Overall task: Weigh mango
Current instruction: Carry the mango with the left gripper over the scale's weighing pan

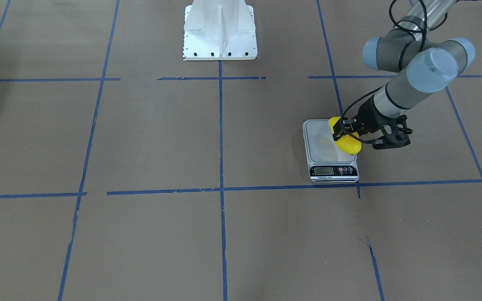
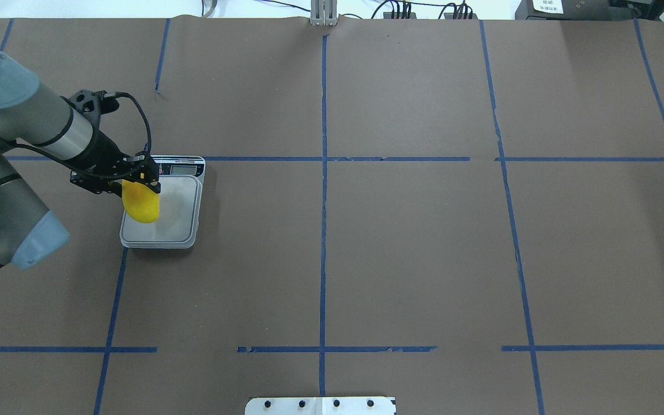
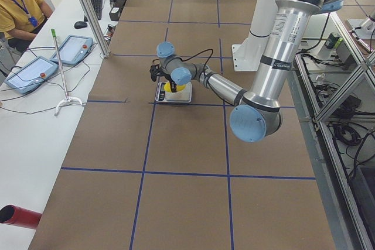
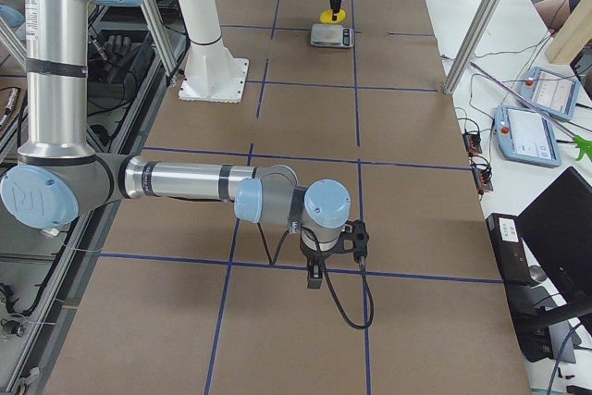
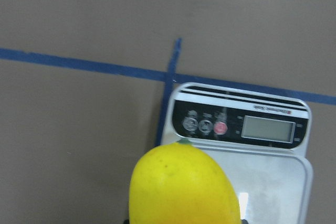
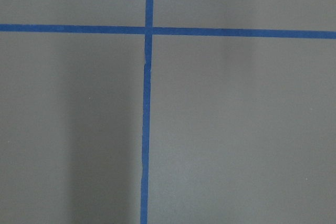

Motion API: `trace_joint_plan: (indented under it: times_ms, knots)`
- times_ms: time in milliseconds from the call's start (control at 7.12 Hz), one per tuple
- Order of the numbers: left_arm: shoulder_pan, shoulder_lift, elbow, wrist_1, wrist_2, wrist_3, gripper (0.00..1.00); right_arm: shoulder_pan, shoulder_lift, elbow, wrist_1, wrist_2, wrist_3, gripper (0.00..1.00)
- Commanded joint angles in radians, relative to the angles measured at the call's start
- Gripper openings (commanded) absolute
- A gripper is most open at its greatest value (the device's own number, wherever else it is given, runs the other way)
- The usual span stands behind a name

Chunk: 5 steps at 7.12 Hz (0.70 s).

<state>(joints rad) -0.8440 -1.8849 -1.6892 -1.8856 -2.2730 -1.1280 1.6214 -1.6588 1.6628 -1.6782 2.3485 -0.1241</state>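
**Counter** (image 2: 424, 259): brown paper gridded with blue tape. It carries one scale (image 2: 179, 222), on the robot's left side.

**Left arm** (image 2: 49, 129): reaches over the scale from its own side.

**Step in hand, as judged:** placement. The fruit is at the scale but not yet released.

**Mango** (image 2: 140, 203): sits above the platform's margin nearest the arm and seems partly to overhang that edge. Contact with the platform cannot be confirmed. It is bright yellow, glossy and an elongated oval, narrower than the platform.

**Left pincer** (image 2: 143, 177): clamped around the middle of the mango.

**Next move calls for:** a small shift toward the platform's centre, then lowering until the fruit rests. After that the pincer should let go and move clear, so that only the fruit loads the scale.

**Right pincer** (image 4: 314, 270): well apart, over bare counter. Whether it is open or closed cannot be told.
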Motion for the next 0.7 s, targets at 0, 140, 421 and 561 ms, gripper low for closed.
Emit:
trace_joint_plan:
  times_ms: [0, 140, 421, 561]
  knots:
    - [0.023, -0.019, -0.001, 0.02, 0.05, -0.012, 0.0, 0.0, 0.001, 0.0, 0.0, 0.0, 0.0, 1.0]
    - [0.025, -0.019, 0.0, 0.02, 0.052, -0.006, 0.0, 0.0, -0.001, 0.0, 0.0, 0.0, 0.0, 1.0]
    - [0.046, -0.02, 0.02, 0.019, 0.096, -0.001, 0.0, 0.0, 0.001, 0.0, 0.0, 0.0, 0.0, 1.0]
    - [0.057, -0.025, 0.023, 0.019, 0.111, -0.001, 0.05, 0.0, -0.001, 0.0, 0.0, 0.0, 0.0, 1.0]
